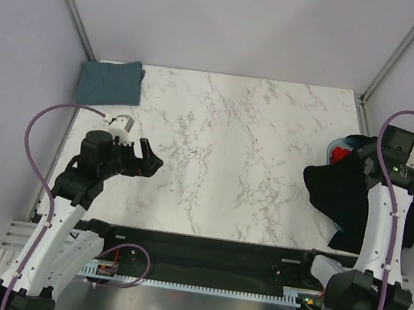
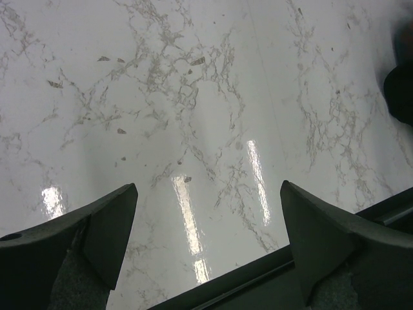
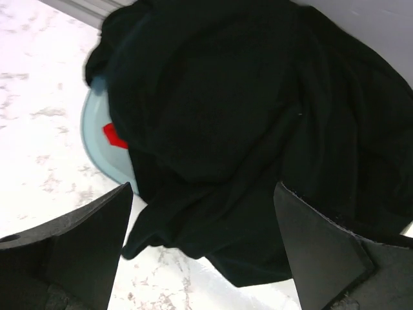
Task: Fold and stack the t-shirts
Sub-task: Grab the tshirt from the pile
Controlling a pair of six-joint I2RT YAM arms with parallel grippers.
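At the far left corner of the desk [image 1: 231, 151] lies the slate blue-grey t-shirt [image 1: 109, 82], folded flat, and its left border reaches the desk's edge. Near the left edge hangs the left claw [image 2: 208, 188], its two fingers spread fully, with only bare marble between them and nothing in its hold. At the right edge the big black t-shirt [image 3: 245, 116] is heaped over a light blue tub [image 3: 97, 139], covering most of it, so only a curved piece of rim shows. A small patch of the red t-shirt [image 3: 115, 135] peeps out beneath. How many shirts are in the heap I cannot tell. The right claw [image 3: 203, 190] hovers above the black cloth, spread wide, gripping nothing; from above its fingers show to the left of its wrist.
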